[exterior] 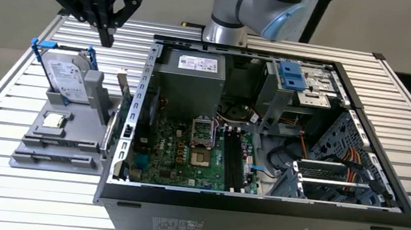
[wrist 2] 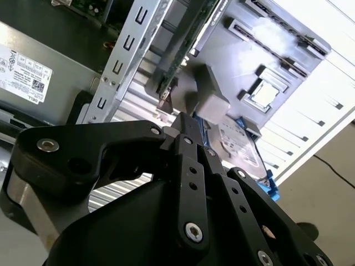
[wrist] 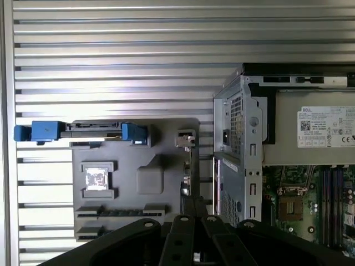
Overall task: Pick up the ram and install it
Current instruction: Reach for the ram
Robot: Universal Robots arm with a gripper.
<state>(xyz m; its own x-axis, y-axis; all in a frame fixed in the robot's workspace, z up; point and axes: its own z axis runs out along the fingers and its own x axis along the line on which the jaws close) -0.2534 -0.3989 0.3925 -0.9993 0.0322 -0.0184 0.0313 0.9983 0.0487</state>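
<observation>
The end effector (exterior: 107,36) hangs above the far edge of the grey holder (exterior: 36,152), fingers pointing straight down and pressed together, with nothing between them. In both wrist views the fingertips meet in one narrow point.

The ram (exterior: 124,93) stands on its long edge in a slot of the holder, at the near end, opposite the hard drive. It has not been lifted. Standing it upright like this leaves its top edge and both flat faces free, which I judge is meant to let fingers come down over it and pinch it across its thin side. In the first wrist view, the ram (wrist: 189,166) shows edge-on as a thin line across that end of the holder. In the second wrist view, the ram (wrist 2: 187,44) shows as a thin strip in its slot beyond the fingertips.

The holder also carries a hard drive (exterior: 66,76), upright in its blue frame at the far end. A CPU (exterior: 55,120) lies flat in a recess near the holder's middle. Each part has its own seat, so they are kept apart and none blocks the ram.

The holder sits on the slatted desk (exterior: 1,197), right beside the case. The black motherboard slots (exterior: 233,157) inside the case are on the far side of the case wall from the holder. As the task stands, the ram is untouched.
</observation>
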